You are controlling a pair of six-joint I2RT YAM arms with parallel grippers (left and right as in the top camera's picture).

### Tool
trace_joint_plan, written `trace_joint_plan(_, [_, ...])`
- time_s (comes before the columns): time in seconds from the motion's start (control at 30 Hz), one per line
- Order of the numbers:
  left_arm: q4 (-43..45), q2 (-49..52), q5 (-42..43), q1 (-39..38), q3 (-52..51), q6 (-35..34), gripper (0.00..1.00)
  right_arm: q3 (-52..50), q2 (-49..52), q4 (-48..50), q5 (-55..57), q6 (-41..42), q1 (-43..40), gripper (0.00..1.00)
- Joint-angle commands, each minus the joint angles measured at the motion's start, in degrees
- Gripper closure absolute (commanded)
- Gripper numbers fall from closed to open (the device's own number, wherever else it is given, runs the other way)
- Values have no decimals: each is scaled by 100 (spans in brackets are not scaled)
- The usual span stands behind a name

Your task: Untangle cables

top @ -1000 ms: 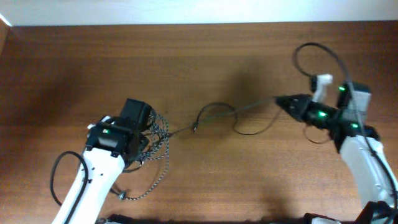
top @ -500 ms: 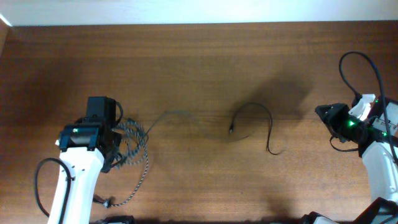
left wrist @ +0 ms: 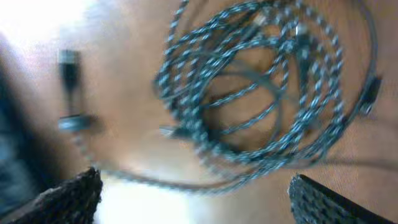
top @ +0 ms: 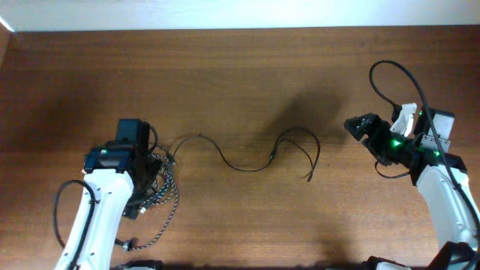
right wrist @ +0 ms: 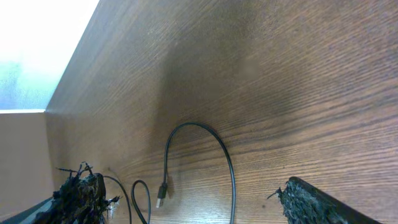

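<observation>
left gripper (left wrist: 199, 196): jaws wide open, grabbing nothing, hanging over the speckled cable (left wrist: 249, 93) | speckled cable: bunched in a loose coil on the table (top: 225, 75) | right gripper (right wrist: 198, 200): wide open too, empty | plain black cable (top: 247, 166): wavy line mid-table between the 2 arms, left end reaching the coil

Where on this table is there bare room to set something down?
Bare: the wide far strip of table beyond the black cable, and the near strip below it, between the braided coil and the right arm. Crowded: the middle band where the black cable snakes, and the left side, where the coil lies bunched by the open left tool.
</observation>
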Motion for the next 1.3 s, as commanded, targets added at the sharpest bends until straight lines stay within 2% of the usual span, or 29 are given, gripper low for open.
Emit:
trace_joint_plan(0.0, [1786,81,-90,140,-798,1073,4,57,-70,17,105,-57,70,8])
trace_joint_plan(0.03, [2035,140,-127,151,-903,1447,51,57,-70,17,105,-57,70,8])
trace_joint_plan(0.07, [2057,205,-365,186,-949,1475,66,57,-70,17,105,-57,70,8])
trace_joint_plan(0.1, [2035,269,-664,229,-962,1478,62,57,-70,17,107,-59,70,8])
trace_joint_plan(0.13, [2017,354,-981,289,-962,1478,51,57,-70,17,105,-59,70,8])
trace_joint_plan(0.17, [2015,466,-1250,358,-962,1482,24,57,-68,17,109,-68,70,8])
trace_joint_plan(0.2, [2024,568,-1360,407,-962,1491,2,57,-61,17,129,-76,70,8])
trace_joint_plan(0.23, [2087,680,-1349,435,-962,1812,2,57,-48,15,201,-76,70,8])
trace_joint_plan(0.27, [2201,750,-1099,433,-962,2455,1,57,-28,15,258,-76,70,8])
trace_joint_plan(0.3, [2389,835,-586,428,-962,3375,9,57,7,15,251,-74,70,8])
trace_joint_plan(0.33, [2542,909,-151,428,-962,4022,12,57,28,15,256,-76,70,9])
trace_joint_plan(0.37, [2660,1001,127,428,-962,4391,11,57,39,15,254,-76,70,8])
trace_joint_plan(0.4, [2664,1078,76,433,-962,4389,0,57,39,15,254,-76,70,8])
trace_joint_plan(0.5, [2675,1499,-625,442,-962,4282,1,57,39,15,254,-79,70,8])
trace_joint_plan(0.6, [2761,1867,-883,442,-962,4229,0,57,39,13,254,-79,70,8])
trace_joint_plan(0.73, [3375,2531,-1329,442,-962,3449,1,57,39,-22,254,-76,70,8])
trace_joint_plan(0.77, [3532,2708,-1259,439,-962,3434,0,57,39,-55,254,-76,70,8])
trace_joint_plan(0.8, [3622,2811,-1082,439,-962,3432,13,57,39,-74,254,-76,70,8])
trace_joint_plan(0.9, [3877,2975,428,439,-962,3436,83,57,39,-70,256,-76,70,8])
trace_joint_plan(0.93, [3871,3005,688,437,-962,3436,100,57,39,-70,254,-76,70,8])
trace_joint_plan(1.0, [3901,3010,964,396,-962,3473,100,57,39,-72,254,-79,70,8])
trace_joint_plan(1.07, [4133,3010,1794,234,-962,4428,100,57,39,-70,256,-79,70,8])
trace_joint_plan(1.13, [4461,3010,3259,-44,-962,5475,100,57,39,-68,256,-79,70,8])
trace_joint_plan(1.2, [4616,3010,4085,-385,-962,5810,100,57,39,-66,260,-101,70,8])
trace_joint_plan(1.23, [4625,3010,4146,-535,-960,5807,92,57,39,-66,260,-179,70,8])
trace_joint_plan(1.27, [4627,3010,4094,-702,-960,5807,66,57,39,-68,280,-271,70,8])
